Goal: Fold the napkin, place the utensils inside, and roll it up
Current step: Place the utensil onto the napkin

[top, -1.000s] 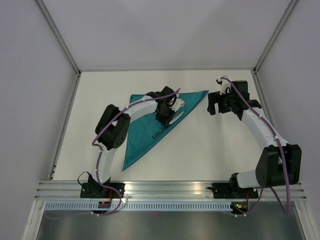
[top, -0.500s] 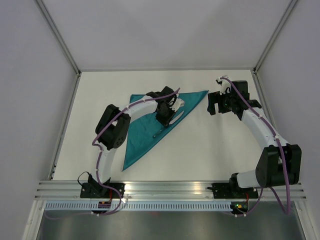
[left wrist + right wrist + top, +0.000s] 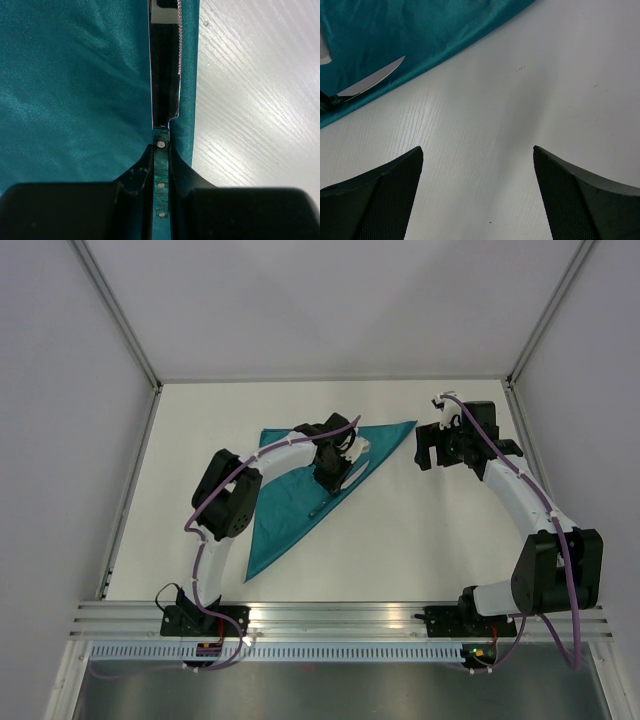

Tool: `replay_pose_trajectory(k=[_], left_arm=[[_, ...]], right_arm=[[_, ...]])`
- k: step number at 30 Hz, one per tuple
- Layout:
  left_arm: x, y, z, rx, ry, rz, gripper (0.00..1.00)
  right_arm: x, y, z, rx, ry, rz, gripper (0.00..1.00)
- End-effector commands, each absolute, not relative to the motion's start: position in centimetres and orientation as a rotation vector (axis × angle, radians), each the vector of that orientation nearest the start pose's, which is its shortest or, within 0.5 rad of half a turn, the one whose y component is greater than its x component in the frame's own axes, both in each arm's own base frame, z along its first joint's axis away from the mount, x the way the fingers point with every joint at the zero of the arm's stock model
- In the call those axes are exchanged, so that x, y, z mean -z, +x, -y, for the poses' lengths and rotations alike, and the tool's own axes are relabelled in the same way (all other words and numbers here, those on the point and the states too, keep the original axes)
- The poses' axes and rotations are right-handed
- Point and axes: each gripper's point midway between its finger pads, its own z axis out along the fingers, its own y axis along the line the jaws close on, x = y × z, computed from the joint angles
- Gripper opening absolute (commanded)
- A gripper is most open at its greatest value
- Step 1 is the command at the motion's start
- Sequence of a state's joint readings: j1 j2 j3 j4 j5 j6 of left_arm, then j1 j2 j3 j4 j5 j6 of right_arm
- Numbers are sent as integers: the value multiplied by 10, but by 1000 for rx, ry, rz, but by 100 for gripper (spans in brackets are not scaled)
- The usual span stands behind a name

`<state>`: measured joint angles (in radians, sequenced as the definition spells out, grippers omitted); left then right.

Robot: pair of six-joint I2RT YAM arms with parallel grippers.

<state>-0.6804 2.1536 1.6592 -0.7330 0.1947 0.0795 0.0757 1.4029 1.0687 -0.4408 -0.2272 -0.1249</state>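
Note:
The teal napkin (image 3: 290, 490) lies folded into a triangle on the white table, its long edge running from the near left to the far right. My left gripper (image 3: 328, 472) is shut on the green handle of a knife (image 3: 161, 165). The serrated steel blade (image 3: 165, 75) points away along the napkin (image 3: 75, 90), just inside its long edge. My right gripper (image 3: 432, 452) is open and empty over bare table, just right of the napkin's far right corner. In the right wrist view, the blade tip (image 3: 372, 82) and the napkin (image 3: 395, 35) show at upper left. No other utensil is in view.
Grey walls enclose the table on the left, back and right. An aluminium rail (image 3: 340, 618) carrying both arm bases runs along the near edge. Bare white tabletop (image 3: 520, 100) lies under the right gripper.
The left gripper with the knife has crept very slightly along the napkin's long edge. The right arm has not moved.

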Motion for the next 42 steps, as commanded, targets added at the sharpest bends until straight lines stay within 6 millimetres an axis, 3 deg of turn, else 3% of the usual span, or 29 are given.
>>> replay_pose_trajectory(k=[1, 15, 19, 22, 25, 29, 34, 36, 38, 40, 41, 42], left_arm=[[-30, 330, 320, 459, 1063, -2645, 2], [-22, 323, 319, 459, 1067, -2684, 5], [-27, 325, 320, 455, 1061, -2673, 13], [-33, 327, 322, 462, 1051, -2658, 31], [-42, 331, 324, 464, 1039, -2638, 40], [-56, 337, 328, 462, 1020, -2602, 45], [-88, 351, 333, 455, 992, -2520, 48], [-111, 358, 331, 458, 918, -2491, 49], [-130, 373, 315, 416, 787, -2483, 50], [-166, 381, 298, 416, 668, -2437, 50], [-176, 386, 282, 409, 567, -2443, 50], [-208, 385, 271, 422, 513, -2382, 50]], right_arm=[[-148, 371, -60, -218, -337, -2309, 96], [-145, 370, -59, -217, -332, -2318, 96], [-146, 370, -59, -217, -336, -2315, 95], [-144, 370, -59, -218, -335, -2320, 96], [-144, 370, -59, -219, -333, -2321, 96], [-144, 370, -60, -221, -334, -2320, 96], [-146, 370, -60, -225, -338, -2316, 96], [-148, 371, -62, -232, -345, -2308, 95], [-149, 371, -67, -265, -366, -2299, 96], [-151, 371, -73, -279, -388, -2293, 95], [-152, 371, -81, -286, -428, -2282, 95], [-152, 370, -87, -288, -453, -2275, 94]])
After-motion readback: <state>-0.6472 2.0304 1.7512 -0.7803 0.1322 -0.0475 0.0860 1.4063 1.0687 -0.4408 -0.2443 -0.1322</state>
